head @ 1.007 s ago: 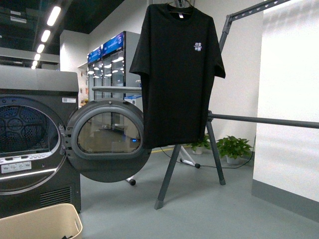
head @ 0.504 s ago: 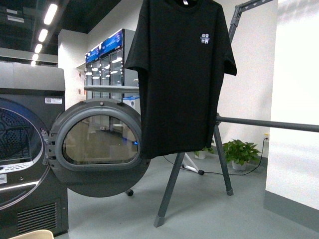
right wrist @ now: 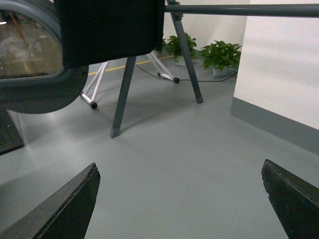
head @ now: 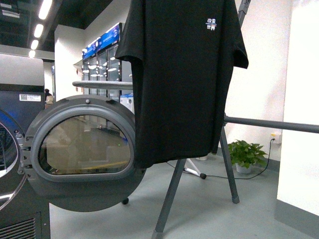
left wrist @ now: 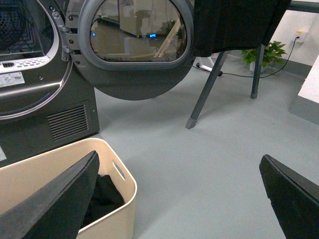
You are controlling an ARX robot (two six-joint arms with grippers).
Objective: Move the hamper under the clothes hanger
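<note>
The beige hamper (left wrist: 122, 199) stands on the floor in front of the dryer, seen only in the left wrist view, with dark clothing inside it. My left gripper (left wrist: 179, 199) hangs open, one finger over the hamper's inside and the other over bare floor. The clothes hanger (head: 172, 191) rises ahead with slanted grey legs and a long bar (head: 271, 124); a black T-shirt (head: 182, 79) hangs from it. Its legs (left wrist: 202, 94) (right wrist: 123, 94) show in both wrist views. My right gripper (right wrist: 179, 199) is open above empty floor. The hamper is out of the front view.
A dark-grey dryer (left wrist: 45, 99) stands at the left with its round door (head: 82, 149) swung wide open toward the rack. Potted plants (head: 247, 154) and a cable lie by the far white wall. A white panel (right wrist: 279, 64) borders the right side. Grey floor spreads between.
The front view has closed in on the dryer door and the T-shirt, both now larger. The hamper's rim, seen low at the left a second ago, has dropped out of that view.
</note>
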